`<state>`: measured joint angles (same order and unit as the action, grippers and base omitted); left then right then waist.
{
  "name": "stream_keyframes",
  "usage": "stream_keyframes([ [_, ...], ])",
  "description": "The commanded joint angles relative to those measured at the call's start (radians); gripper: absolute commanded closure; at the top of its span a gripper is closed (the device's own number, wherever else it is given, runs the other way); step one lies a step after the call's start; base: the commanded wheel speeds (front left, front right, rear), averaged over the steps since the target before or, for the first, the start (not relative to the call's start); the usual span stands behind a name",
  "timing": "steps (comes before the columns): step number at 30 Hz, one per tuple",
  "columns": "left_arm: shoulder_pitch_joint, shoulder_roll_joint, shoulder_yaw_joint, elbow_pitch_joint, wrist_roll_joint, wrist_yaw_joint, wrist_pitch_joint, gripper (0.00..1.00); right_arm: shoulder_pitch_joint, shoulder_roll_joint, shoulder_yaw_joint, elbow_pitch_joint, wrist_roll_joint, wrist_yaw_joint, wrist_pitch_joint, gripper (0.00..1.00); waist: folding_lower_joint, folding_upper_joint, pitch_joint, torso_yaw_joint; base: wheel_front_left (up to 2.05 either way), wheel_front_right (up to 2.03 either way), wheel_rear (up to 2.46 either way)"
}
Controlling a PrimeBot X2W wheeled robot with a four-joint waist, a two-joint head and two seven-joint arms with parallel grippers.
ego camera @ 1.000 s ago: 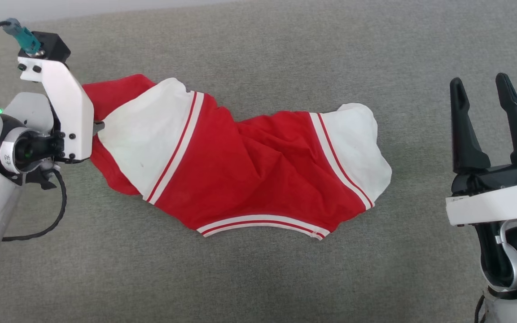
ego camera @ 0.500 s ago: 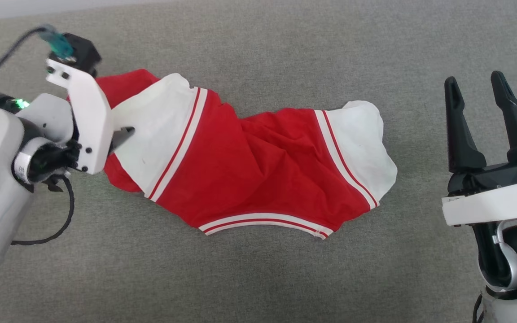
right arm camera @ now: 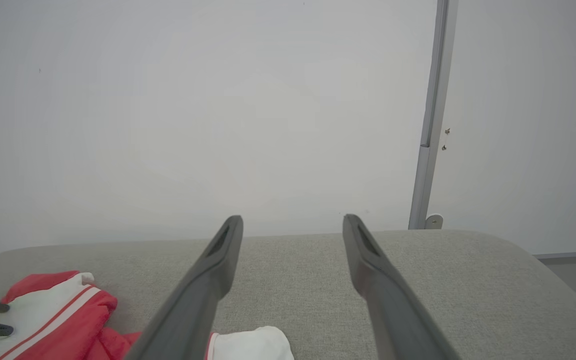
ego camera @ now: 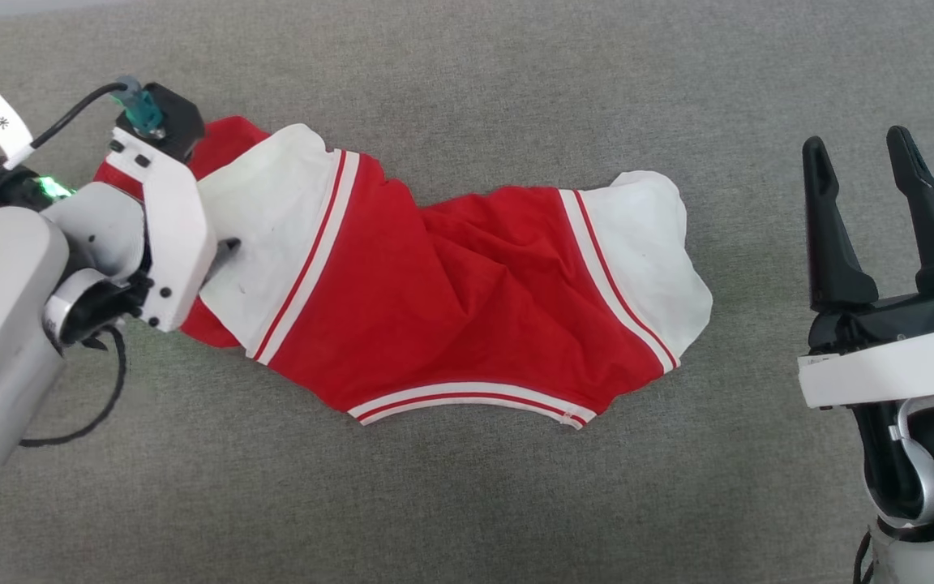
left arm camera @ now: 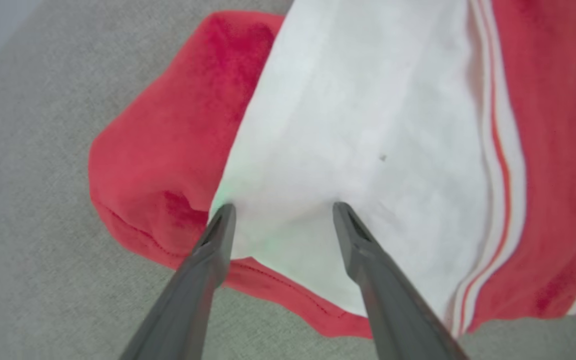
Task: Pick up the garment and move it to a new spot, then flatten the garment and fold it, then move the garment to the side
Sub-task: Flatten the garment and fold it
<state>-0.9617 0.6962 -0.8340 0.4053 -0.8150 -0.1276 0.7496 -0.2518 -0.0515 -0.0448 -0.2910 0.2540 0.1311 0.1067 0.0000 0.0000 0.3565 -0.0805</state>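
Since the garment (ego camera: 451, 316) is thin, limp cloth, I'd expect it to weigh next to nothing, to sag and bunch wherever it is lifted, and to slide easily over the grey padded surface (ego camera: 467, 503) it lies on. It is rumpled and twisted through the middle. It spreads from right under the left pincer (left arm camera: 283, 206) out towards the right pincer (ego camera: 860, 138), which stands with its fingers wide, well clear of the white sleeve nearest it. The left pincer's jaws are spread wide too, both tips touching the white sleeve panel (left arm camera: 348, 125) just ahead of them, with nothing pinched between. To my eye the best hold is an edge or seam, such as a sleeve end or a corner of the striped hem (ego camera: 467, 399), taken in a firm pinch. Grabbing mid-panel would likely just gather a wad. One corner per pincer should let the cloth be drawn flat.
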Motion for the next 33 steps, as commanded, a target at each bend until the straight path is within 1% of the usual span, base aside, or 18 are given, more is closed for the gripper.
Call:
stream_keyframes([
  [1,-0.026,0.014,-0.013,0.013,0.020,-0.003,-0.027,0.00,-0.003,0.001,-0.001,-0.002,-0.007,0.000,0.000,0.00,0.0000,0.0000,0.002,0.002,0.00,0.00,0.00],
  [5,-0.039,0.019,-0.033,0.054,0.028,-0.003,-0.059,0.00,-0.005,0.000,0.005,-0.001,-0.005,0.000,0.001,0.00,0.0000,0.0000,0.005,0.003,0.00,0.00,0.00],
  [10,-0.045,0.015,-0.044,0.091,-0.028,-0.003,-0.066,0.00,-0.006,0.000,0.005,0.001,-0.003,0.000,0.002,0.00,0.0000,0.0000,0.008,0.002,0.00,0.00,0.00],
  [17,-0.052,0.004,-0.061,0.099,-0.079,-0.003,-0.067,0.01,-0.006,0.001,0.003,0.001,-0.007,0.000,0.003,0.00,0.0000,0.0000,0.011,0.007,0.00,0.00,0.00],
  [18,-0.057,0.001,-0.064,0.101,-0.082,-0.003,-0.068,0.15,-0.008,0.001,0.004,0.001,-0.008,0.000,0.003,0.00,0.0000,0.0000,0.012,0.008,0.00,0.00,0.00],
  [19,-0.058,-0.004,-0.060,0.109,-0.095,-0.003,-0.066,0.56,-0.009,0.000,0.004,0.002,-0.008,0.000,0.003,0.00,0.0000,0.0000,0.012,0.008,0.00,0.00,0.00],
  [20,-0.061,-0.006,-0.060,0.115,-0.093,-0.003,-0.062,0.94,-0.009,0.000,0.005,0.002,-0.008,0.000,0.003,0.00,0.0000,0.0000,0.012,0.008,0.00,0.00,0.00],
  [21,-0.065,-0.007,-0.062,0.119,-0.089,-0.003,-0.064,1.00,-0.009,0.000,0.006,0.002,-0.008,0.000,0.003,0.00,0.0000,0.0000,0.013,0.009,0.00,0.00,0.00],
  [29,-0.075,-0.017,-0.057,0.123,-0.125,-0.002,-0.056,1.00,-0.006,0.001,-0.001,0.003,-0.012,0.000,0.000,0.00,0.0000,0.0000,0.007,0.016,0.00,0.00,0.00],
  [33,-0.069,-0.014,-0.040,0.103,-0.147,0.011,-0.057,1.00,-0.001,0.001,-0.004,0.004,-0.014,0.000,0.005,0.00,0.0000,0.0000,-0.008,0.028,0.00,0.00,0.00],
])
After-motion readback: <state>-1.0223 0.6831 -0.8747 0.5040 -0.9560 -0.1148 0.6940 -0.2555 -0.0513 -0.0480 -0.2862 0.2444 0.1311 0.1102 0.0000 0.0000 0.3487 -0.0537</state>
